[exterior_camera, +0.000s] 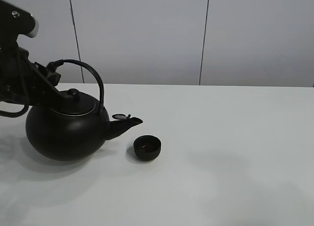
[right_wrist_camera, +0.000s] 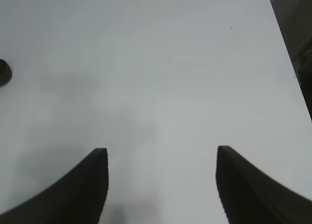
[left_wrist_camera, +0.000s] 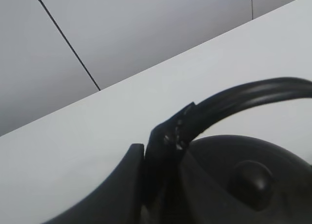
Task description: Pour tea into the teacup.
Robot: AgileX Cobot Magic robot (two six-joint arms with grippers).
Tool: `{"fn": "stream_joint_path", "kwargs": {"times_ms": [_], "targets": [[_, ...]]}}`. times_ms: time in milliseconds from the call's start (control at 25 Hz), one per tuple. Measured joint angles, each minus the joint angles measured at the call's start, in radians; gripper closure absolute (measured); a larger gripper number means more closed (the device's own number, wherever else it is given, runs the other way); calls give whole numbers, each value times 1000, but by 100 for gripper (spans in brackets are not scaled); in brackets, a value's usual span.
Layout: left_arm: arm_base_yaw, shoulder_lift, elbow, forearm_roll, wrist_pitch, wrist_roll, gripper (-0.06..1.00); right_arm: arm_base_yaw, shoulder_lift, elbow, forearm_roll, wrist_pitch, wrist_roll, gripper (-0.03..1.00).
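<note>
Left of the teacup, left tool pinches kettle handle; right tool spread

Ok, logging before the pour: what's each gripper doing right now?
left gripper: closed on the kettle handle.
right gripper: open, fingers apart, holding nothing.

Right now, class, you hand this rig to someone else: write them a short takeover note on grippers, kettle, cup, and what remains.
The left gripper is shut on the handle of the kettle.
The right gripper is open and empty above bare table.
The kettle is upright, its spout roughly over the cup.
The cup stands on the table; contents unclear.
Done: kettle gripped.
Left: tilt, pour.
</note>
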Motion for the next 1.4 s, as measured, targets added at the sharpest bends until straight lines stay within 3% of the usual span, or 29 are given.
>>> {"fn": "stream_joint_path", "kwargs": {"times_ms": [240, 1400], "targets": [[0, 0, -19, -36, 25, 42, 83, 0, 0, 0, 0, 0, 0, 53], [0, 0, -35, -28, 46, 127, 83, 0, 0, 0, 0, 0, 0, 53]]}}
